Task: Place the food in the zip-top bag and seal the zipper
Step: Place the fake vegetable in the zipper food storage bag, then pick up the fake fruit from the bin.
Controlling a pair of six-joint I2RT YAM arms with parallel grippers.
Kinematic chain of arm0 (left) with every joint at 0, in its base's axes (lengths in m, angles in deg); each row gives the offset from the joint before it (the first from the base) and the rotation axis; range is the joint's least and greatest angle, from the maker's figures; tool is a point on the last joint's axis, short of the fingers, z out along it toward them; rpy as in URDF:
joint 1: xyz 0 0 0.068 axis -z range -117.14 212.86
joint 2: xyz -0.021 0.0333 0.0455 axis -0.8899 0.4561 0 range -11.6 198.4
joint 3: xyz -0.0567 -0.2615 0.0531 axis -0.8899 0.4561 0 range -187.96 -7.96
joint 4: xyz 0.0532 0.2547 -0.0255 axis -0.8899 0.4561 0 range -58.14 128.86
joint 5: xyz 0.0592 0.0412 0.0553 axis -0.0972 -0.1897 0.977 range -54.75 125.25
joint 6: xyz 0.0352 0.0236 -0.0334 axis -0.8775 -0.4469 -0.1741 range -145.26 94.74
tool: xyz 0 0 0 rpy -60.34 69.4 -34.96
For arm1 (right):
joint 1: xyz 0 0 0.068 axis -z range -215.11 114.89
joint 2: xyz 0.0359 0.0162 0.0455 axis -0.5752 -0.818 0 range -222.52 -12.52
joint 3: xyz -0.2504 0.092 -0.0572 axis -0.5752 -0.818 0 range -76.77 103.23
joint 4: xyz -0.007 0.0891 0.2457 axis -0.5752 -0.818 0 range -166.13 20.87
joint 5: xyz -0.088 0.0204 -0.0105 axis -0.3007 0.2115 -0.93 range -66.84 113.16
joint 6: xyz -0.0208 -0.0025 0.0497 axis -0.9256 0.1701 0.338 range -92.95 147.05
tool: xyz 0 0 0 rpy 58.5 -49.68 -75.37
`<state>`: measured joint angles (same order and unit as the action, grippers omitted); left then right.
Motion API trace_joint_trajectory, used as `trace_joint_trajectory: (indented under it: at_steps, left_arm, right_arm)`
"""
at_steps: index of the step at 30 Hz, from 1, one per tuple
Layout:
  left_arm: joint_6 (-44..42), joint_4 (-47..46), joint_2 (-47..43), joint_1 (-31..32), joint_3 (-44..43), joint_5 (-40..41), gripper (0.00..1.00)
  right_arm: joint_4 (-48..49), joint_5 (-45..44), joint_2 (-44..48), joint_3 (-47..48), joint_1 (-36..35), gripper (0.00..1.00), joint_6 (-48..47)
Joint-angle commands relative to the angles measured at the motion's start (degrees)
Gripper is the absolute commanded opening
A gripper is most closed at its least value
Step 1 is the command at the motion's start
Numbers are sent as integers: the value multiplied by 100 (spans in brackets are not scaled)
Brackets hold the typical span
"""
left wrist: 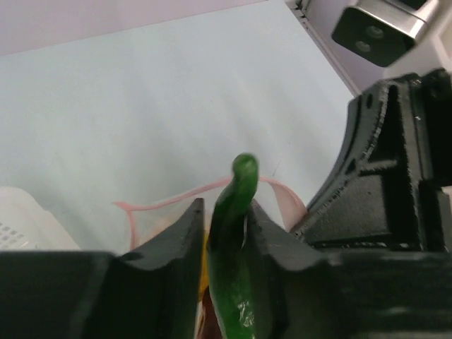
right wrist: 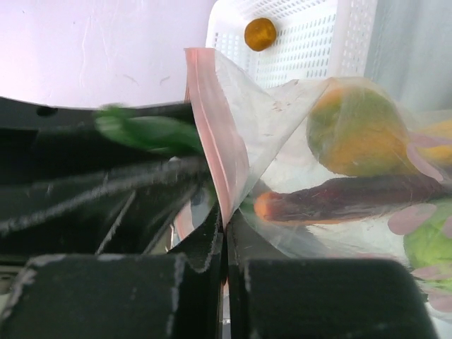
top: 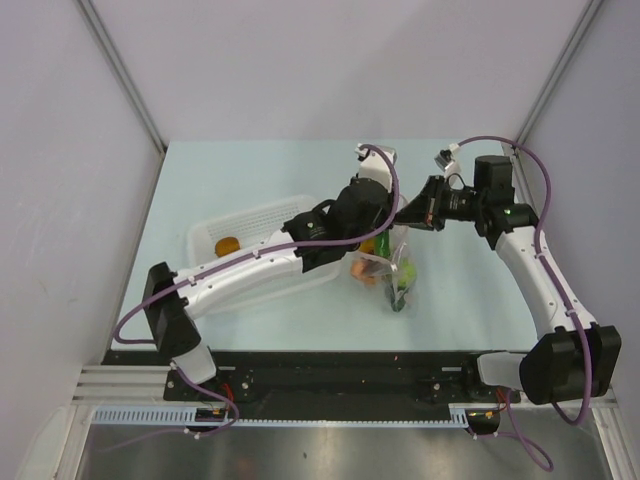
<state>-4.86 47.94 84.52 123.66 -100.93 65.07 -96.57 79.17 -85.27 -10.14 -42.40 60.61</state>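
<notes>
White slotted basket (top: 258,222) on pale blue-green tabletop (top: 230,170), left of centre, slightly skewed. Grey walls (top: 60,200) on 3 sides. Black rail (top: 340,370) along near edge, w/ metal sheet (top: 330,455) below it.

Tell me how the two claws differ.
The left gripper is partly open around a green toy vegetable; the right gripper pinches the bag's pink-red zipper. The left gripper's jaws stand apart around it; the right gripper's nearly touch. Both grip something.
</notes>
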Motion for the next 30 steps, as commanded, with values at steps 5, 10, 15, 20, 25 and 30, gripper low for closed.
trace_joint_trajectory:
  at_steps: [5,10,15,20,25,30]
  left_arm:
    - [-237,-271,-857,91,323,-30,74]
    - [-748,-324,-1812,-102,744,-309,81]
    - [-967,121,-2702,-1016,1263,-1810,82]
    - [-1196,1239,-2896,-1799,1448,-3280,91]
    - [-1512,1459,-3371,-2980,2195,-3691,89]
    - [-3224,2416,-3152,-4574,2397,-4380,99]
  right_arm:
    - [397,252,94,-53,219,0,203]
    - [450,385,138,-63,316,0,160]
    - [178,280,200,104,351,0,-226]
    - [-339,34,182,411,228,0,-1104]
    - [-1034,-634,314,684,-27,0,-1957]
    - [-1220,-837,349,685,-124,0,-2205]
